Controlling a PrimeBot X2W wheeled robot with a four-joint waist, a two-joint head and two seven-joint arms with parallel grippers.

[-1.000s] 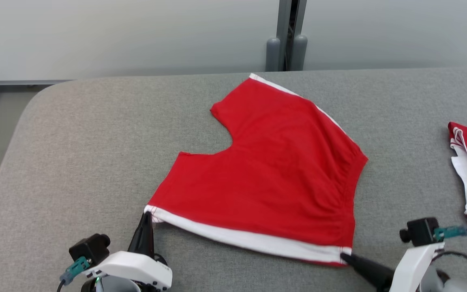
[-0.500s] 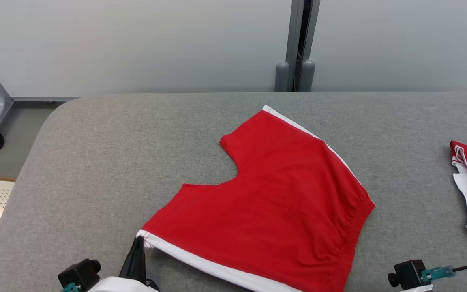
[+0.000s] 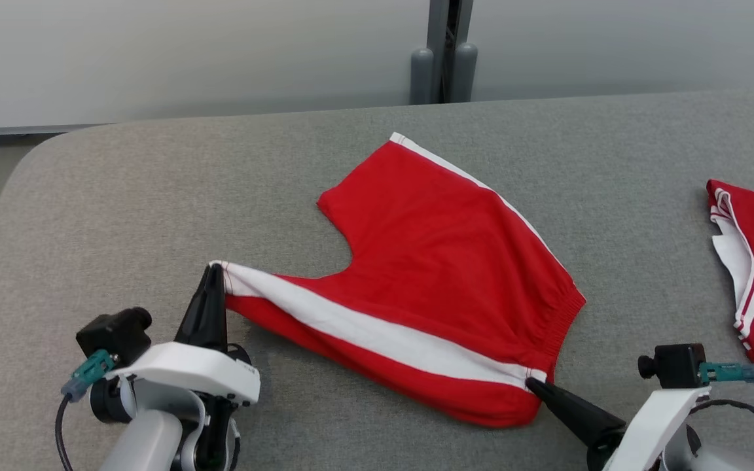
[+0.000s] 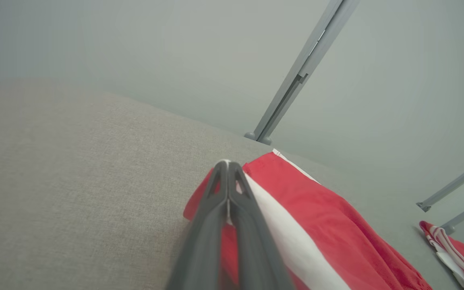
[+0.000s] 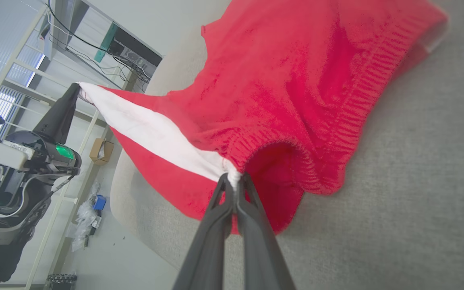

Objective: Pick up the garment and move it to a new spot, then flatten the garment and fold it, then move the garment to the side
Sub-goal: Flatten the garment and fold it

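Note:
The garment (image 3: 442, 248) is a pair of red shorts with white side stripes, spread on the grey table (image 3: 122, 196). My left gripper (image 3: 215, 268) is shut on the near leg's hem corner, where the white stripe ends. My right gripper (image 3: 531, 383) is shut on the same stripe's waistband end. Both hold that near edge lifted off the table, and it is pulled back over the rest of the garment. The left wrist view has the stripe running away from the shut fingers (image 4: 227, 189). In the right wrist view the elastic waistband (image 5: 336, 133) bunches above the shut fingers (image 5: 234, 189).
A second red and white garment (image 3: 753, 261) lies folded near the table's right edge. A grey post (image 3: 442, 52) stands behind the table's far edge against a pale wall. The table's rounded left corner drops to the floor at far left.
Both grippers have lifted the near striped edge and carried it away from me over the shorts, so red fabric now hangs below the stripe. The head camera has also shifted.

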